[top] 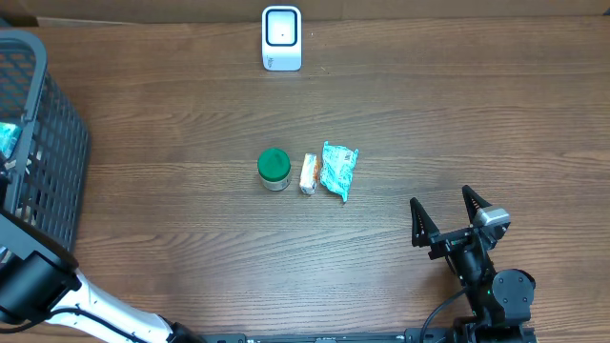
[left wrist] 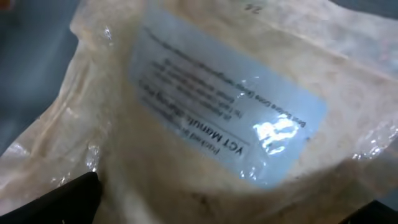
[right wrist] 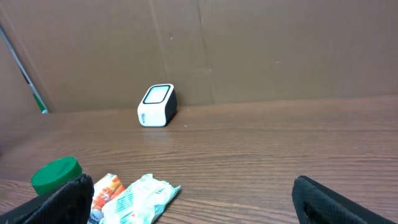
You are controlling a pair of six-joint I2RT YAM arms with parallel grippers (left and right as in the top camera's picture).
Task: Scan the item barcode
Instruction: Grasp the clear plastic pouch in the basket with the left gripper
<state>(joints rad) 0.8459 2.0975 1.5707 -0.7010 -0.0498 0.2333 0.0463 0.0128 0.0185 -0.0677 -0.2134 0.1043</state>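
A white scanner [top: 281, 38] with a dark-rimmed window stands upright. Well in front of it, three items lie in a close row: a green-lidded jar [top: 274, 169], a slim orange packet [top: 308, 173] just beside it, then a crumpled teal packet [top: 338, 170]. Elsewhere, a clear pouch [left wrist: 230, 124] shows a printed label.

Scanner [top: 281, 38] stands at the tabletop's [top: 457, 114] far edge. Mid-tabletop, a row runs left to right: jar [top: 274, 168], small packet [top: 308, 173], pouch [top: 338, 170]. Basket [top: 38, 143] sits at the left edge.
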